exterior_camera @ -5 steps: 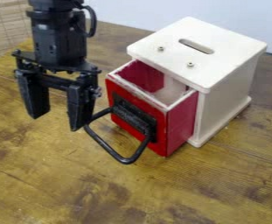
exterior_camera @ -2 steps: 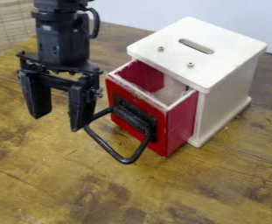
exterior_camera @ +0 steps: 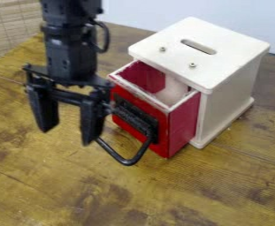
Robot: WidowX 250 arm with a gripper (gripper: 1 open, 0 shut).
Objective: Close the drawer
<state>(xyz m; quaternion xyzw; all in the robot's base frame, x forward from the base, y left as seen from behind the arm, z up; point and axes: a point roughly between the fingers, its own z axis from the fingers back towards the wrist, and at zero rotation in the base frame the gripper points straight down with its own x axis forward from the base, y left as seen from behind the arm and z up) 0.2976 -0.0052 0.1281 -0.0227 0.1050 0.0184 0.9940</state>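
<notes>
Claw (exterior_camera: 69,125) jaws stand well apart with nothing between them, at nine o'clock from the middle of the view. What has just changed is the arm: a moment ago it stood sharp and a little farther back, and now it is blurred, lower and shifted toward four o'clock, nearer the drawer (exterior_camera: 181,126). The finger on the drawer side now overlaps the far end of the black wire handle (exterior_camera: 126,161) in the view; whether the two touch, I cannot tell.

The drawer itself has not moved. It sits just to the three o'clock side of the middle, partly pulled out of the cream-white cabinet (exterior_camera: 227,72), which lies at two o'clock on the wooden table (exterior_camera: 39,185). Its red front faces roughly eight o'clock, and its inside shows over the top edge.

For the task, this looks like approach only; the closing itself is still to do. The claw probably needs to come squarely in front of the black plate (exterior_camera: 136,122) and push toward two o'clock. The loop handle juts out into that path, so a finger could snag it or push off-centre and skew the drawer.

No brand, label or writing is readable on the drawer, cabinet or arm.
</notes>
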